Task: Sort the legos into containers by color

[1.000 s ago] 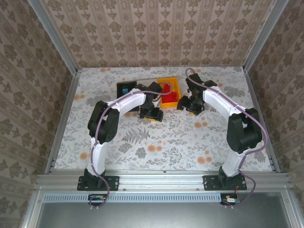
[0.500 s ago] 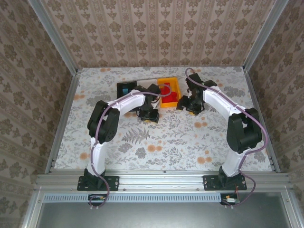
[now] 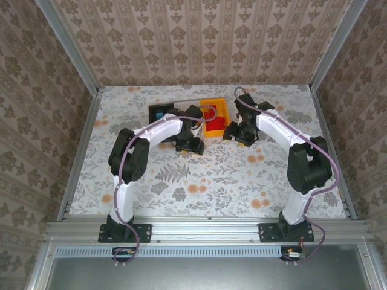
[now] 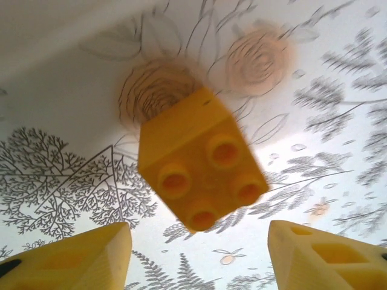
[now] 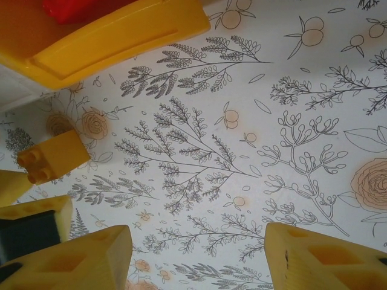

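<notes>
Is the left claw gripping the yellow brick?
No, the yellow brick lies on the table, clear of the left claw, whose fingers stand apart.

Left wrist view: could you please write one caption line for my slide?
Orange-yellow four-stud brick on the floral table cover, ahead of the open left end effector.

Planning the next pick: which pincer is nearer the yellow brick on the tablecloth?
Left. The left pincer hangs just above the yellow brick, its jaws open and lined up either side. The right pincer is off to the brick's right, beside the orange-yellow bin.
</notes>
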